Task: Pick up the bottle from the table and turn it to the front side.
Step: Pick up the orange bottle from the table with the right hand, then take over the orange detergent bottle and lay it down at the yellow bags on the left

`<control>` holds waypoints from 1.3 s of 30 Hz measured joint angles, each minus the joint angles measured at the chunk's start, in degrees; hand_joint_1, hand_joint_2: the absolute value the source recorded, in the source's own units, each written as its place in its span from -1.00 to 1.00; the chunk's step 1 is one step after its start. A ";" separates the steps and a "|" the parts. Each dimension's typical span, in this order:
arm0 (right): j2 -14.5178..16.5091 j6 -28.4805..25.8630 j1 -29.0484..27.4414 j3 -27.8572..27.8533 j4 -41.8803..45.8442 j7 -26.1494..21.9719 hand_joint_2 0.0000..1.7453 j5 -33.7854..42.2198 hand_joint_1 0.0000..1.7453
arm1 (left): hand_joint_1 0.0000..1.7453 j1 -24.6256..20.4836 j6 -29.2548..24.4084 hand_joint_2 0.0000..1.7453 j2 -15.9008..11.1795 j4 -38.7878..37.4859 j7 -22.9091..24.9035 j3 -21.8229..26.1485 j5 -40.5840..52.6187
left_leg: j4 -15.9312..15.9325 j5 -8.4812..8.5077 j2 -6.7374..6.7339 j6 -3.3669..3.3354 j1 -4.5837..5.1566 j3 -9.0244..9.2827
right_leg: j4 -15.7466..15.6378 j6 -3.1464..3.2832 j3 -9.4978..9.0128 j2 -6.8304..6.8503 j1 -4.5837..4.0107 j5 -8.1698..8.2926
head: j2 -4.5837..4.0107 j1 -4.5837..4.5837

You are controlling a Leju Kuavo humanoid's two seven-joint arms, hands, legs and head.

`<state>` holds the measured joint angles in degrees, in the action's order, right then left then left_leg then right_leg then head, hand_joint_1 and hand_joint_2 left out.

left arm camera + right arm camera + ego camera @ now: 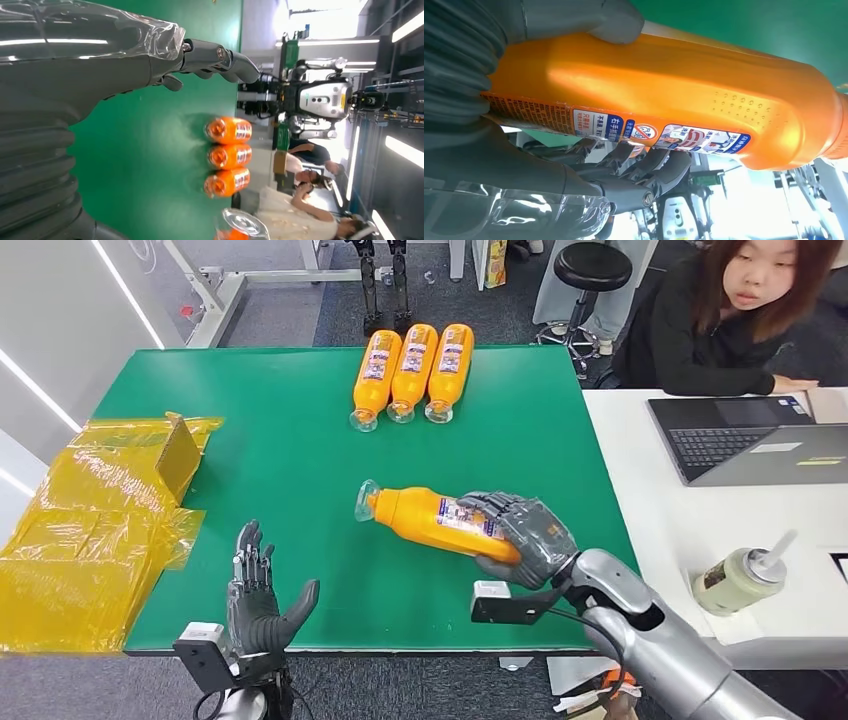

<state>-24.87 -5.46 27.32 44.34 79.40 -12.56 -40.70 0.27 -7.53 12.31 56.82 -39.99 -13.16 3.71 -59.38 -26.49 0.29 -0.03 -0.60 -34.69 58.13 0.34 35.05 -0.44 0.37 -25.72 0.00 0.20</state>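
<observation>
Bottle (430,517): orange plastic, lying sideways over the green worktop (290,440), clear cap end pointing toward the robot's left, base end wrapped by the right hand (520,532). Held, then, by fingers (644,170) curled over the label side and thumb pressed on the opposite face. Whether lifted clear of the worktop or just resting on it: cannot tell from the head view, though the slight tilt suggests lifted.

Probably moderately heavy if full (opaque colour, so fill level unknown). Stiff walls with flattened faces and a dimpled patch near the shoulder, seen in the right wrist view; glossy, so likely slippery under a loose hold. Not fragile, but prone to rolling or slipping in the palm during a turn, since the grasp sits far from the cap end and the weight hangs out to one side. Best hold: around the broad flat middle, across the label (659,132), thumb opposing fingers; avoid the tapering neck.

Left hand (258,592) empty, fingers spread and raised near the front edge of the worktop, well apart from the bottle.

Three more orange bottles (411,372) lying side by side at the far edge, touching, caps toward the robot. Yellow plastic-wrapped cartons (95,530) at the left. Person (735,315) seated at the adjoining white desk with a laptop (750,437).
</observation>
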 joint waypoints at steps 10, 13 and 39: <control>8.44 0.39 -7.32 -4.65 5.63 -1.30 1.00 -5.99 1.00 | -1.00 -2.70 18.04 1.00 2.08 -3.80 3.65 2.12 -12.90 | 0.00 0.02 0.00 0.02 -0.01 0.01 | 0.03 0.01 0.01 0.00 0.00 0.00 | 0.00 0.00; 9.89 0.25 -8.52 -5.04 6.28 -2.74 1.00 -5.71 1.00 | -1.00 -2.90 21.74 1.00 2.29 -4.49 5.09 2.16 -16.47 | 0.00 0.02 -0.01 0.02 0.00 0.01 | 0.02 0.01 0.01 -0.02 0.00 0.00 | 0.00 0.01; 19.34 1.10 -22.05 -4.82 10.70 -0.39 1.00 -10.15 1.00 | -0.06 -3.54 35.97 1.00 1.78 1.64 17.48 -1.66 -34.39 | 0.01 0.01 -0.02 0.02 -0.01 0.01 | 0.01 0.02 0.02 -0.02 0.00 -0.02 | 0.00 -0.01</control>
<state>-5.53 -4.36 5.26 39.52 90.10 -12.95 -50.84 -3.27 28.44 14.09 58.46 -22.51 -14.81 -30.68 -59.36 -26.48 0.26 -0.01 -0.61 -34.68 58.14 0.37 35.07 -0.46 0.37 -25.74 0.00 0.20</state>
